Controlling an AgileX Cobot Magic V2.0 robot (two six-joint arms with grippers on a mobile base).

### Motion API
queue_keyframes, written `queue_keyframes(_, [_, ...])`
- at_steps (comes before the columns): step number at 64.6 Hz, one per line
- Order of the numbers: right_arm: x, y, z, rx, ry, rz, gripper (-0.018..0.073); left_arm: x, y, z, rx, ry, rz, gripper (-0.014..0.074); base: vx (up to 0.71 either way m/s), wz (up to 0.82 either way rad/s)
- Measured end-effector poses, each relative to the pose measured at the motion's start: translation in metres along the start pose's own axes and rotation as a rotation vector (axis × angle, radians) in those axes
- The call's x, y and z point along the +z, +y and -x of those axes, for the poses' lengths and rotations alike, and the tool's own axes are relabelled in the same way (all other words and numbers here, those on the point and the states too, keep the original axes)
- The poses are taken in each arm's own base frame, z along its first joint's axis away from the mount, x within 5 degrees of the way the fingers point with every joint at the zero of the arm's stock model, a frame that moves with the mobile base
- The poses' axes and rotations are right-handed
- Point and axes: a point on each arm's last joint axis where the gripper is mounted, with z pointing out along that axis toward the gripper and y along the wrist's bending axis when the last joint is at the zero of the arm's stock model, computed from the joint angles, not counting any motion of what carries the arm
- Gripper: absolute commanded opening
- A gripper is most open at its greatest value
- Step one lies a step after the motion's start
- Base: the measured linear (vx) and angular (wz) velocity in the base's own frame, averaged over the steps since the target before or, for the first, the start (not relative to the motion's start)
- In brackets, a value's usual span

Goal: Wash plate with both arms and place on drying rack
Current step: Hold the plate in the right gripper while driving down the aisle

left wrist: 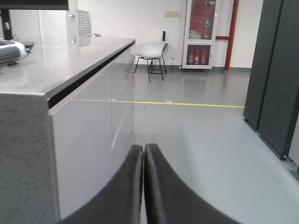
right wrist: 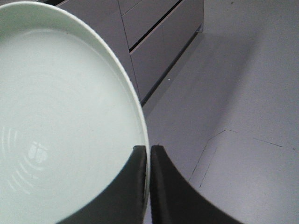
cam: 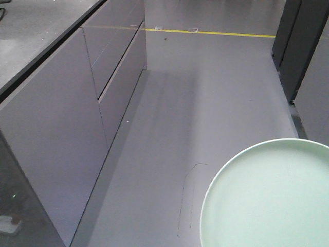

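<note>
The right gripper (right wrist: 149,156) pinches the rim of the pale mint-green plate (right wrist: 60,116). Its two black fingers (right wrist: 135,186) stand close on either side of the raised edge, with the thin rim running into the narrow gap between them. The plate is held in the air over the grey floor (cam: 205,103), clear of the counter's front edge. Its upper face is towards the wrist camera and shows faint concentric reflections. In the front-facing view the plate (cam: 272,200) fills the lower right corner and is cut off by the picture's edges.

The left gripper (left wrist: 143,151) holds nothing. Its tapered black tips are pressed together, with only a hairline seam between them. It is held level, above the height of the counter top, pointing along the floor.

The counter (cam: 31,31) has a speckled grey top with a dark front edge and plain grey drawer fronts (cam: 113,56) below. A yellow line (cam: 211,33) crosses the floor past the counter's far corner. A tall dark cabinet (left wrist: 275,79) stands on the opposite side of the aisle. At the far wall are a white chair (left wrist: 152,49) and a glazed fire-extinguisher cabinet (left wrist: 201,32).
</note>
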Motion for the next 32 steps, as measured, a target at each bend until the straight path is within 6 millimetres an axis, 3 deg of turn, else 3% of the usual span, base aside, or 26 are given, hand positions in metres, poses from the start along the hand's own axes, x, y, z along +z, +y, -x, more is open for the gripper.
queue_keyframes(32, [0.0000, 0.0000, 0.0000, 0.000, 0.000, 0.000, -0.0002, 0.0000, 0.0000, 0.0000, 0.000, 0.000, 0.000, -0.0006, 0.30, -0.16])
